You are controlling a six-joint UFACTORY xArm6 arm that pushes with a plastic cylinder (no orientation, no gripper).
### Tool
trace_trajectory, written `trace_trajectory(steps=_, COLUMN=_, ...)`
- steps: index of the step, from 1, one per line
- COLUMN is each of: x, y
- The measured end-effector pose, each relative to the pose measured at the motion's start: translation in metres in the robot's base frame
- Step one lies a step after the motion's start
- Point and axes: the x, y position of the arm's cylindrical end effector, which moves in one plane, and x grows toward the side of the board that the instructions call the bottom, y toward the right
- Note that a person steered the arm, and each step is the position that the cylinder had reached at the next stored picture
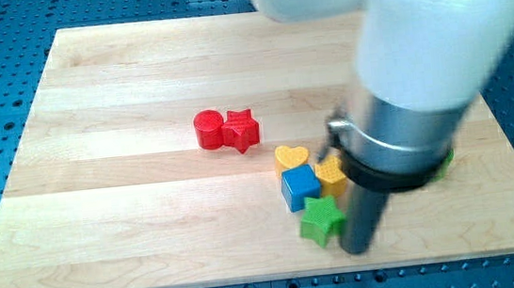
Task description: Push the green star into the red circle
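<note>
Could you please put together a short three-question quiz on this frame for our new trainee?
1. True or false: the green star touches the red circle.
2. Which block sits directly beside the red circle? A) red star B) blue cube C) yellow heart
3. On which side of the green star is my tip?

Key: 1. False, they lie well apart. 2. A. 3. The view's right, slightly below.

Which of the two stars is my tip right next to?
The green star, near the view's bottom; my tip sits just to its right. The red star lies far off, against the red circle.
</note>
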Motion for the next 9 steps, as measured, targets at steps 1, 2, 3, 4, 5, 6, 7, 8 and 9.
trace_trajectory(steps=1, x=-0.027, y=-0.054)
trace_trajectory(steps=2, x=-0.031, y=-0.099)
trace_trajectory(steps=3, x=-0.003, y=-0.099)
trace_trajectory(steps=4, x=0.024, y=-0.101)
trace_trajectory(steps=5, x=0.024, y=-0.125)
trace_trajectory(steps=6, x=0.017, y=-0.145)
trace_trajectory(steps=7, x=0.017, y=-0.16)
trace_trajectory(steps=8, x=-0.002, y=-0.155)
trace_trajectory(steps=9, x=-0.041, y=-0.132)
